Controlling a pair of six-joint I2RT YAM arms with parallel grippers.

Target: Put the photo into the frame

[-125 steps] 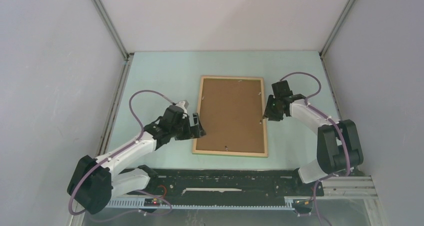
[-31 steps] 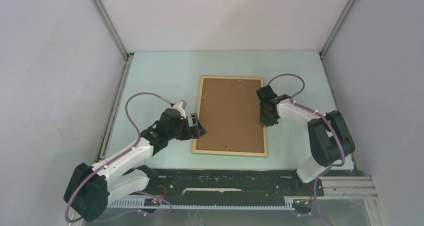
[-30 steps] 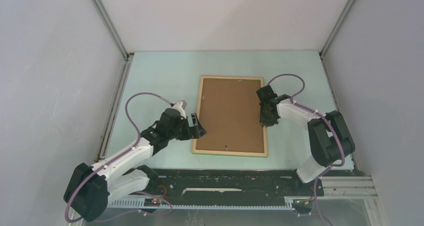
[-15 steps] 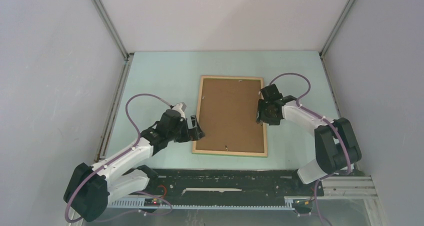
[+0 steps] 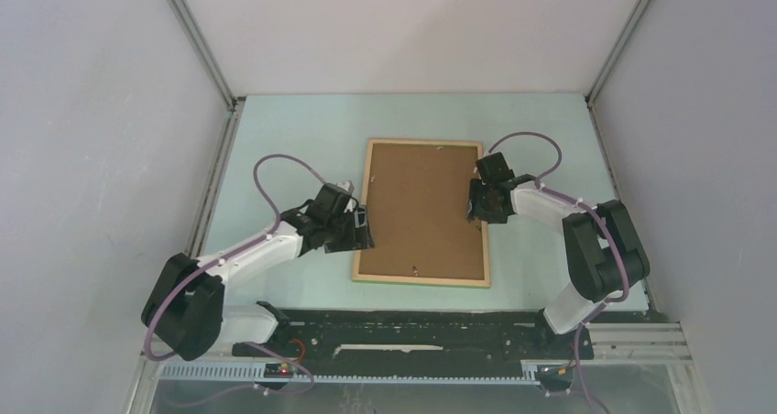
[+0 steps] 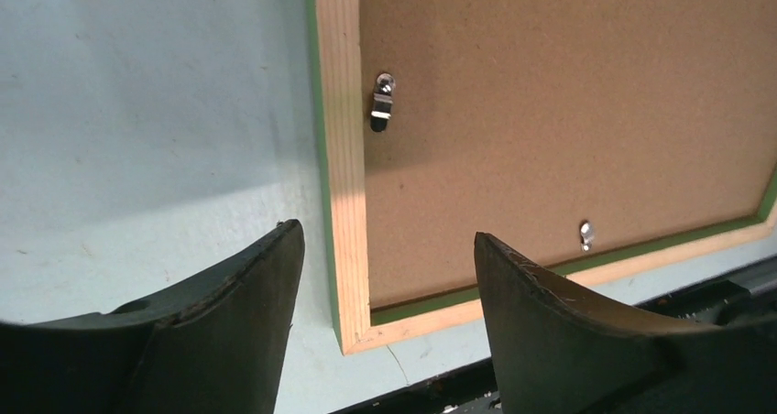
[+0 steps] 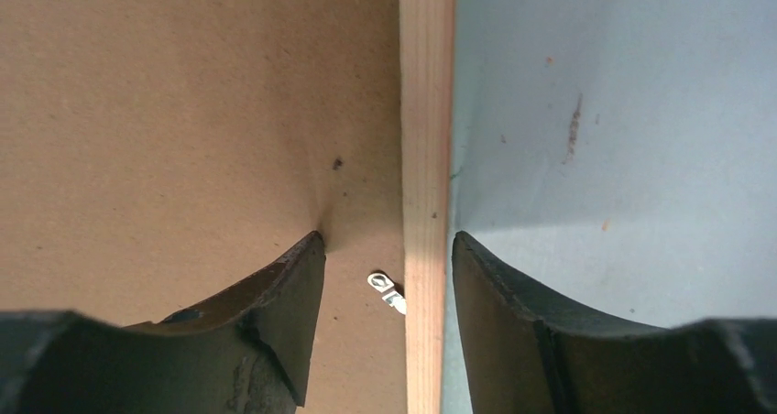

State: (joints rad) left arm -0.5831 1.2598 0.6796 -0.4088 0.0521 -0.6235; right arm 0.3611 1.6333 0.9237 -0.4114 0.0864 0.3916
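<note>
Flat brown-board-backed photo (image 5: 421, 208) is seen seated in the thin light-wood rectangular frame (image 5: 424, 143) at centre of the top view, side rails are straddled by left gripper (image 5: 359, 232) and right gripper (image 5: 477, 203), fingers parted, nothing held, so the small metal tabs (image 6: 381, 109) are best turned gently over the board.

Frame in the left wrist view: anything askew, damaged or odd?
Nothing damaged. The frame lies flat, back up, photo inside. Nothing odd either: the green strip along the near edge is the frame's own painted side, not a sign that the photo sits off-centre.
</note>
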